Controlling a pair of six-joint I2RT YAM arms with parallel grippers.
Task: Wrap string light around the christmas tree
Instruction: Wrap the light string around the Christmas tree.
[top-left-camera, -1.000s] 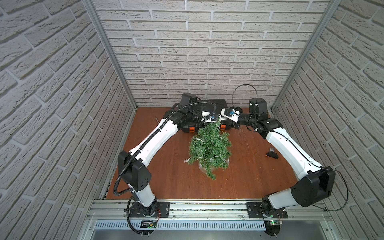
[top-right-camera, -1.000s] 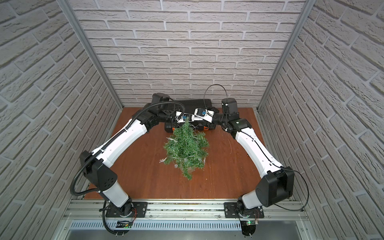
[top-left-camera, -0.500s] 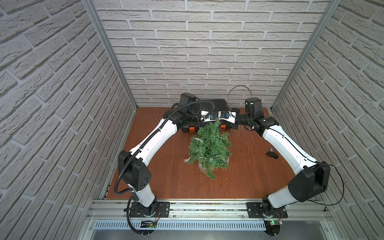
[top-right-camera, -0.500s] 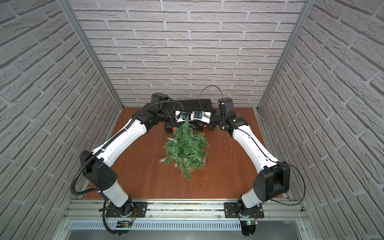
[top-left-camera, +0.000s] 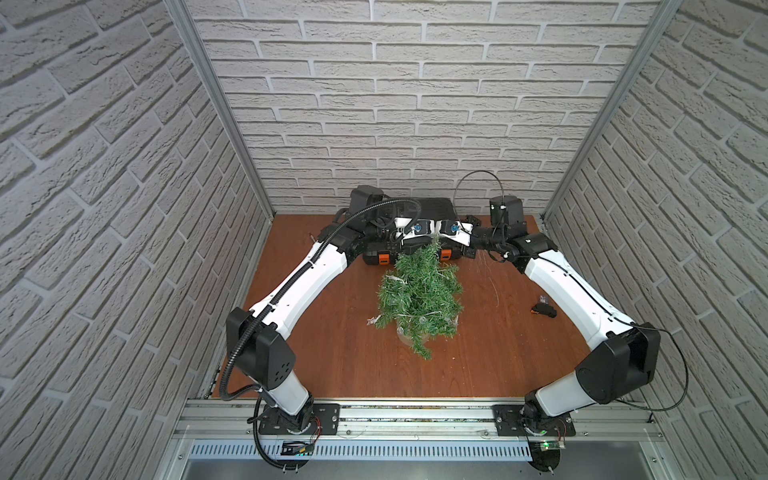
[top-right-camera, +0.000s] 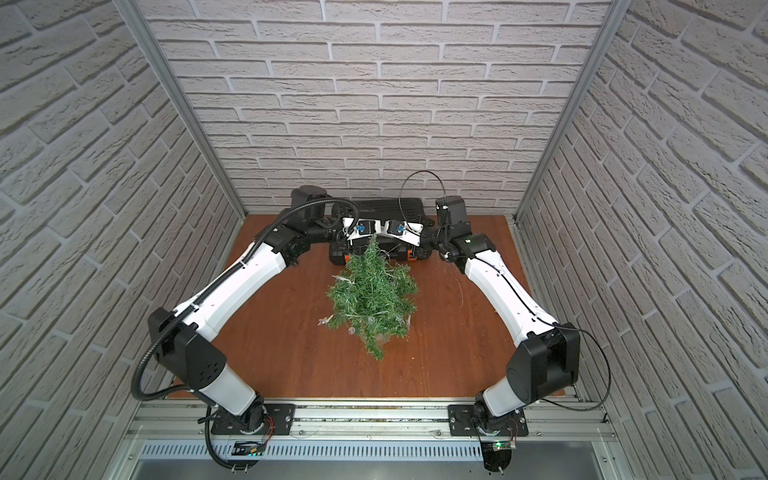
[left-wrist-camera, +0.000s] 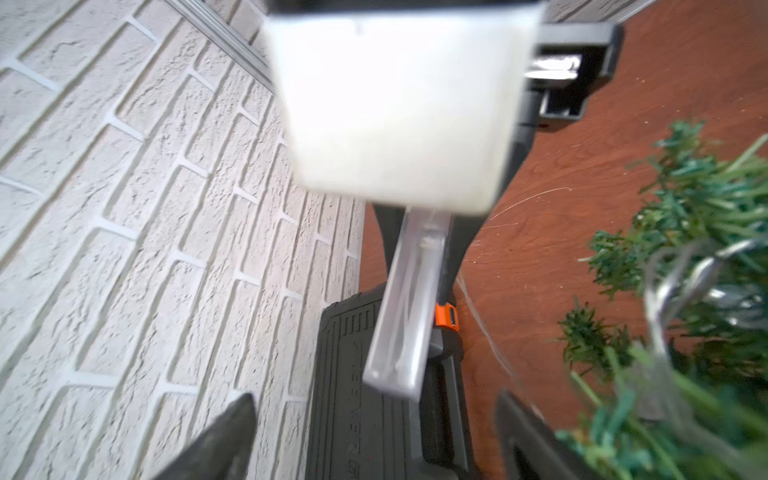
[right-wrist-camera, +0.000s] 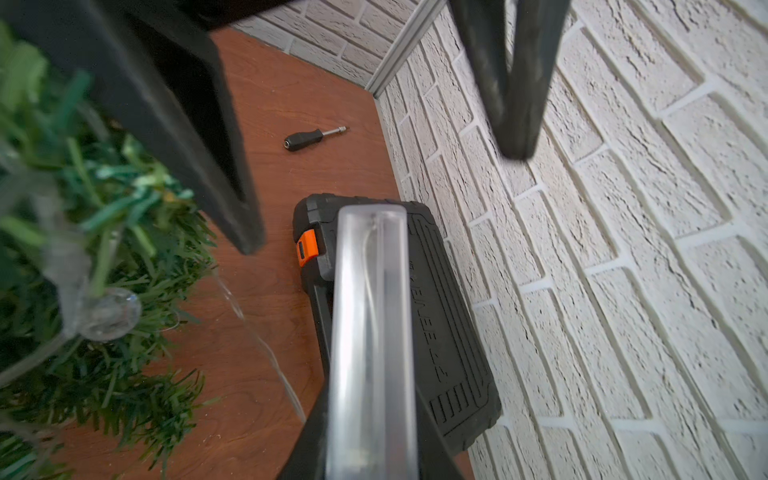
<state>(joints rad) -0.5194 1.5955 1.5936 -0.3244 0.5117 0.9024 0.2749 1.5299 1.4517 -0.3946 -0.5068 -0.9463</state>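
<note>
Now the left gripper (left-wrist-camera: 374, 398) has sprung apart, leaving the right gripper (right-wrist-camera: 371, 451) clamped on the battery box (right-wrist-camera: 370, 311) of the string light (right-wrist-camera: 110, 313), beside the christmas tree (top-left-camera: 419, 299) tip. With the handover made, the right arm likely leads the next loop.

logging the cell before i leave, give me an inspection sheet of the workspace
surface: brown wood table
job's things: christmas tree standing mid-table; string light partly draped on it, battery box in right claw
clutter: black case by back wall; small black tool; small black part
grippers: left claw open; right claw shut on battery box
cables: corrugated conduit on left arm; loop above right wrist
surroundings: white brick walls; front metal rail
</note>
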